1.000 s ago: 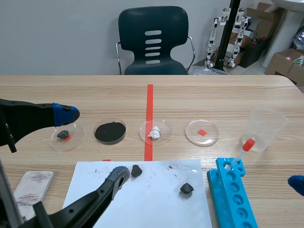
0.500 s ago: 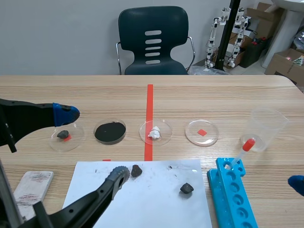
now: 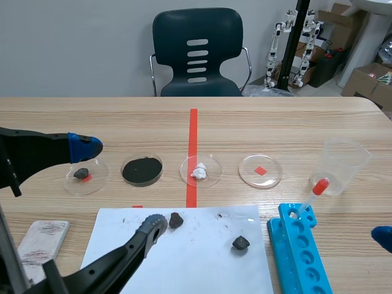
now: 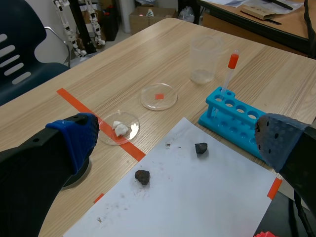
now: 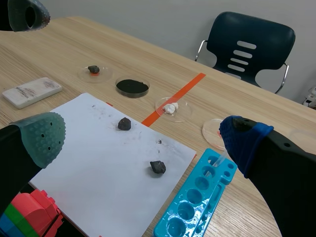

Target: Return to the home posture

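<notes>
Left claw (image 4: 175, 142) wide over the table, nothing between its fingers, right claw (image 5: 143, 140) wide, rack (image 5: 195, 202) below it.

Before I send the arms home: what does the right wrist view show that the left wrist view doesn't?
Only the right wrist view shows the white block and the dish holding a dark lump. Only the left wrist view shows the pipette's red bulb. Both show the white paper with two dark lumps on it, the blue rack, the dish with a white lump on the tape line, and the chair.
</notes>
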Robot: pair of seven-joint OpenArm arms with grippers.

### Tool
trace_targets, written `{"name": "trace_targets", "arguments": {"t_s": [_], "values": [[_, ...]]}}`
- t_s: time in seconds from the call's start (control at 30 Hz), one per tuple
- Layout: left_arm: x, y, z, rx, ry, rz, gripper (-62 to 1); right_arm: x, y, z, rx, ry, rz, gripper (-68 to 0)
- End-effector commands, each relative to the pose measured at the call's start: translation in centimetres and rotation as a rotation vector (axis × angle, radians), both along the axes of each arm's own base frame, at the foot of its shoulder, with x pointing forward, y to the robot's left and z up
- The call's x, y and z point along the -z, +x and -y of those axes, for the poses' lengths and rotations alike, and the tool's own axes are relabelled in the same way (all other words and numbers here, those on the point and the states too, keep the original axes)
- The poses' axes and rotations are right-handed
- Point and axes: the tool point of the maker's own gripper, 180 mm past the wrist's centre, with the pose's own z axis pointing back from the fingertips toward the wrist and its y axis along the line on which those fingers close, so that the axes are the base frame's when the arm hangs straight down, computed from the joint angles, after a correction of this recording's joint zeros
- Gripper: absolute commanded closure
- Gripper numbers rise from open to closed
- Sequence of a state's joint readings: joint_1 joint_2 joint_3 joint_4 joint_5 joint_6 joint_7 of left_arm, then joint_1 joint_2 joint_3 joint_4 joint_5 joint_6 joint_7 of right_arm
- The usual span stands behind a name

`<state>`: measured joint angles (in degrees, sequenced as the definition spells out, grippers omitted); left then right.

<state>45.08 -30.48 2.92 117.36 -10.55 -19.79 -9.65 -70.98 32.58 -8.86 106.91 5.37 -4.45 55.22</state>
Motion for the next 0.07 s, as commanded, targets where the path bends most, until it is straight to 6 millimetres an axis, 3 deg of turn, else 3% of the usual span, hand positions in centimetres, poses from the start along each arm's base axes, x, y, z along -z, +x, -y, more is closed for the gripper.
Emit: {"name": "trace_targets", "arguments": {"t_s": [0.0,0.03], "values": [[-0.62,0.04,0.13,-0.005,-0.03,0.012,-62.3,-0.97,0.37,-0.19,-0.006,0.018,0.036,-67.9],[-0.62,0.04,0.13,-0.005,-0.03,0.012,-62.3,-0.97,0.37,-0.19,-0.006,0.018,0.036,-67.9]]}}
